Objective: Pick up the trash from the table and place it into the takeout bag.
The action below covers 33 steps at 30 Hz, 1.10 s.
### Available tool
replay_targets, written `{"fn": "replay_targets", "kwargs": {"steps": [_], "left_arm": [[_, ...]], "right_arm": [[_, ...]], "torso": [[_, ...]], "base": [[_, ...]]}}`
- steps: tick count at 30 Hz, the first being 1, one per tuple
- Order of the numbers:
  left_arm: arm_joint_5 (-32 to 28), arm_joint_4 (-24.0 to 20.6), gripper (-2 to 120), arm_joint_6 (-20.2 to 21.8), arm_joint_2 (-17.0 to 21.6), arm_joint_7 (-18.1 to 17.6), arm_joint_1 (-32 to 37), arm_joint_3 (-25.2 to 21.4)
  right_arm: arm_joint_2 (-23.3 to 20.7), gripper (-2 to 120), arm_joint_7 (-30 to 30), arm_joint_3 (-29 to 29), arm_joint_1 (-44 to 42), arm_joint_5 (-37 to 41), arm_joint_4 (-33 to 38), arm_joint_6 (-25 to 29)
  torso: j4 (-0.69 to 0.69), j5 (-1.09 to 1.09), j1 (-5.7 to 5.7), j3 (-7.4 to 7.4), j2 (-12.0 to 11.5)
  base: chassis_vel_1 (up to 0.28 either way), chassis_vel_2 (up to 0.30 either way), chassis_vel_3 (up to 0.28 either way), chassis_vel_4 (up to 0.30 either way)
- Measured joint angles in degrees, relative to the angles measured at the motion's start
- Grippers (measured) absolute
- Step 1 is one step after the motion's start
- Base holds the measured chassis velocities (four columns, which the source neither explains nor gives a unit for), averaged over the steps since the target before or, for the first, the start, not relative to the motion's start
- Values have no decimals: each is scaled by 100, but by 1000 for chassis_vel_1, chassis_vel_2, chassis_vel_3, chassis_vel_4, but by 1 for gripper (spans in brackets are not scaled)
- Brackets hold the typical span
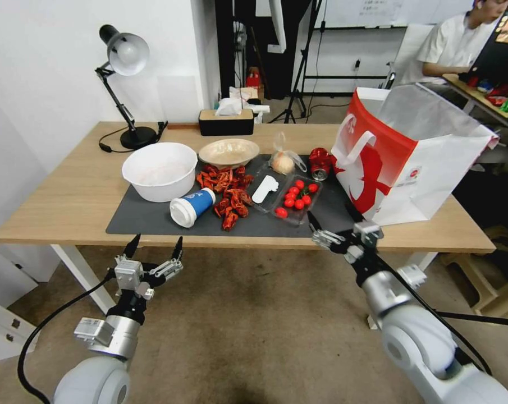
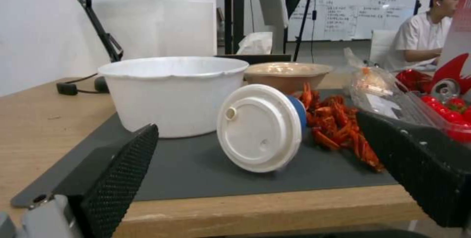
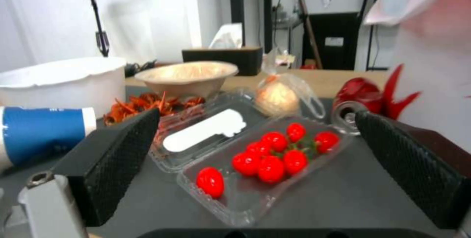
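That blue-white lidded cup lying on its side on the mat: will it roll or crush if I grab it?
The lidded paper cup lies on its side, so a nudge would probably roll it. Its paper wall may dent under a firm squeeze. The lid looks seated; contents can't be judged.

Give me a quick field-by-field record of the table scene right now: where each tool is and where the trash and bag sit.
left tool: open, hovering off the table's near edge, facing the blue-white lidded paper cup
right tool: open, at the near edge before the clear tomato tray
blue-white lidded paper cup: on its side on the dark grey mat
crushed red can: beside the takeout bag
takeout bag: upright, open, on the table's right end
trash in bag: none visible
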Motion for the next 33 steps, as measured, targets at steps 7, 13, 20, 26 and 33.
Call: {"fn": "replay_targets", "kwargs": {"steps": [7, 13, 20, 26, 33], "left_arm": [[-88, -24, 100, 47, -15, -6, -8, -75], [-93, -24, 100, 86, -21, -28, -5, -130], [-133, -16, 100, 111, 36, -33, -19, -209], [-135, -1, 100, 113, 26, -33, -22, -213], [-137, -3, 100, 113, 23, -34, -16, -244]], "right_arm": [[-30, 100, 404, -612, 960, 227, -448, -356], [10, 100, 754, -1163, 1930, 468, -1018, -618], [98, 100, 1224, -1563, 2626, 721, -1407, -1009], [191, 100, 1745, -1862, 3187, 1315, -1594, -1347], [232, 100, 2110, -2016, 3685, 1701, -1783, -1622]], "torso": [[-1, 0, 0, 0, 0], [-1, -1, 1, 0, 0], [-1, -1, 0, 0, 0], [-1, 0, 0, 0, 0], [-1, -1, 0, 0, 0]], "base": [[0, 0, 0, 0], [0, 0, 0, 0], [0, 0, 0, 0], [0, 0, 0, 0], [0, 0, 0, 0]]}}
